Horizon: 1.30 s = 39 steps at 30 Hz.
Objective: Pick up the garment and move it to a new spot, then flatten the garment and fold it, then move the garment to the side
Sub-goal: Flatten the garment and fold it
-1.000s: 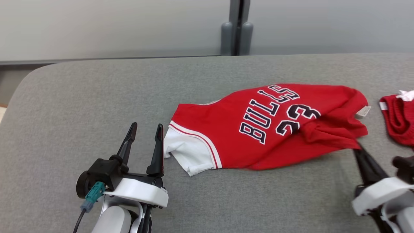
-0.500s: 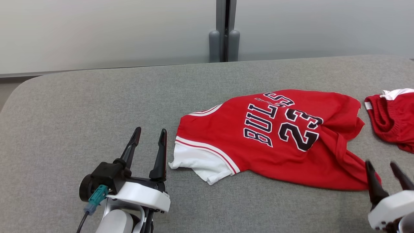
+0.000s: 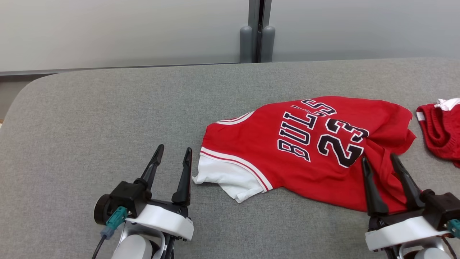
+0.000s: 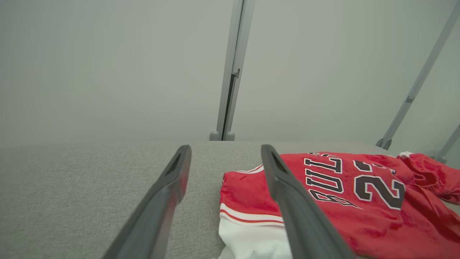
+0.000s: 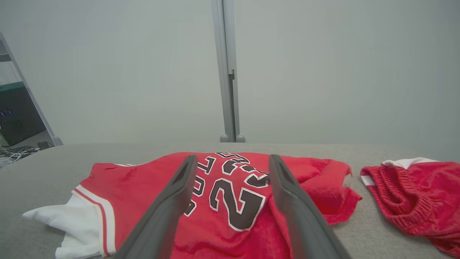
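Note:
The garment (image 3: 309, 151) is a red jersey with white trim, reading BULLS 23, lying rumpled on the grey table (image 3: 107, 108), right of centre. My left gripper (image 3: 173, 154) stands open just left of its white sleeve, with nothing between the fingers. My right gripper (image 3: 380, 162) is open at the jersey's near right edge, its fingers above the red cloth without gripping it. The left wrist view has the jersey (image 4: 341, 194) to the right of the fingers. In the right wrist view the jersey (image 5: 230, 201) lies straight ahead, under the open fingers.
A second red garment (image 3: 440, 131) with a ribbed band and white trim lies at the table's right edge, also in the right wrist view (image 5: 413, 194). A grey post (image 3: 257, 32) stands behind the table against the pale wall. Bare table stretches to the left.
My right gripper has opened, let go of the jersey's right edge and come back beside it. The jersey settled lower and flatter. The head camera shifted slightly. The left gripper stayed put.

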Available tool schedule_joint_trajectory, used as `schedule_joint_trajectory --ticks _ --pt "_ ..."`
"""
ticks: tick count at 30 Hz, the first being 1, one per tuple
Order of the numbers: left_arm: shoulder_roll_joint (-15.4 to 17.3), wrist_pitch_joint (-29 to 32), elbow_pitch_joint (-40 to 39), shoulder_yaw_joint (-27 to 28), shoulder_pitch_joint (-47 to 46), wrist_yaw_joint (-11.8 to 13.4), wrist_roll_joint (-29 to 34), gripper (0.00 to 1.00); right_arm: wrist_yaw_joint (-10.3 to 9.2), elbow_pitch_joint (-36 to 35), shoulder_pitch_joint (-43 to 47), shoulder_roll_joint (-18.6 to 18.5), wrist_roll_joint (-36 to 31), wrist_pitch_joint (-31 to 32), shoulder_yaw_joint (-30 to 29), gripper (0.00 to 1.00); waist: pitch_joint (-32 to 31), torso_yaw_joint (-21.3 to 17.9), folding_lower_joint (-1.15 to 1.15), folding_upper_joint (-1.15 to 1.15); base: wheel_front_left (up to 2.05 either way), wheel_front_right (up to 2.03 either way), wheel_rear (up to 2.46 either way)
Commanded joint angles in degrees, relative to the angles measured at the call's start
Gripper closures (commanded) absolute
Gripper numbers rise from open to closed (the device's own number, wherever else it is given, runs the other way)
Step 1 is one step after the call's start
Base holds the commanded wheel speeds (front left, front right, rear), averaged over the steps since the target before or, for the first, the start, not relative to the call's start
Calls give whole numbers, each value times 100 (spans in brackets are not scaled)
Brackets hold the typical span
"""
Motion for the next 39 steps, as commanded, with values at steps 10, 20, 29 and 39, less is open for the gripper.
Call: schedule_joint_trajectory --ticks 10,20,29,39 --pt "61 2 1154 -483 -376 -434 367 0 -1 253 -326 -77 151 -238 65 0 231 -42 0 0 0 0 0" --pt "94 165 2376 -886 -961 -627 457 0 -1 425 -479 -48 176 -321 101 0 421 -139 0 0 0 0 0" --pt "57 228 2738 -1101 -1318 -731 35 75 -1 499 -567 -84 209 -364 128 0 490 -195 0 0 0 0 0" --pt "174 24 2097 -940 -1669 -753 -771 100 -1 608 -583 -52 182 -405 122 0 392 -110 0 0 0 0 0"
